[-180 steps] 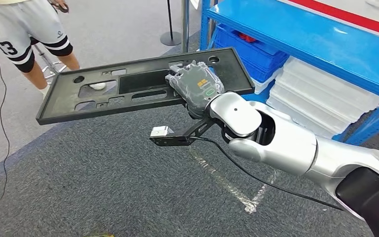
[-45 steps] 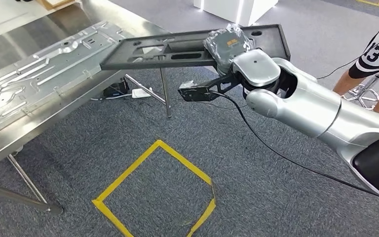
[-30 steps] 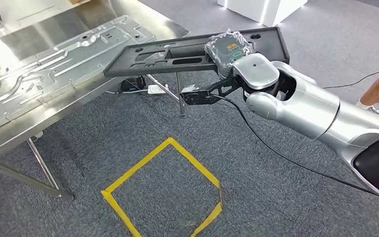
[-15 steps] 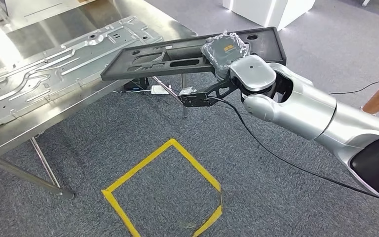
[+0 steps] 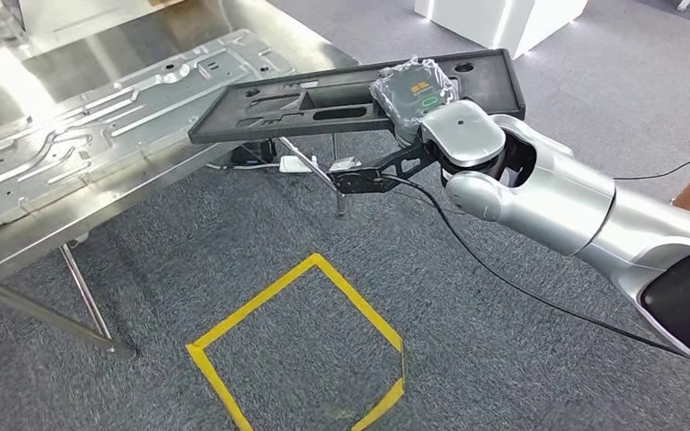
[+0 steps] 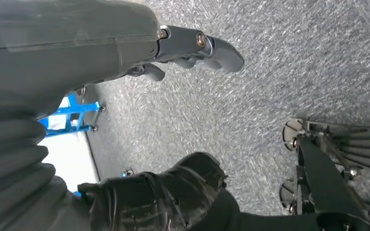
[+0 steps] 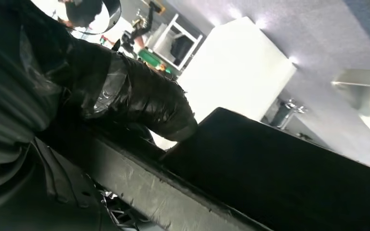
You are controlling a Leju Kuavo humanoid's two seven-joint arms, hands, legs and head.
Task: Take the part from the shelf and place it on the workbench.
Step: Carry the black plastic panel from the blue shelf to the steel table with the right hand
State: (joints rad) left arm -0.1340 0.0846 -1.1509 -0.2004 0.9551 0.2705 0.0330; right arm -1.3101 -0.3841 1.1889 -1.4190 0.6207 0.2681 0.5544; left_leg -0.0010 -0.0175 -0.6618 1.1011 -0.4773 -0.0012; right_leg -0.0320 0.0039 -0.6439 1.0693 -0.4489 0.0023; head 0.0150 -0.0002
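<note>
right hand (image 5: 411, 90) grips part (image 5: 323, 97) (near its far end) | part's other end above workbench (image 5: 18, 224)

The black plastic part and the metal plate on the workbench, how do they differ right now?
The black plastic part is matte and dark; the metal plate is shiny silver. The black plastic part is held in the air by the right robot hand, its far end over the workbench edge; the metal plate lies flat on the workbench. Both are long, flat panels with cutouts.
</note>
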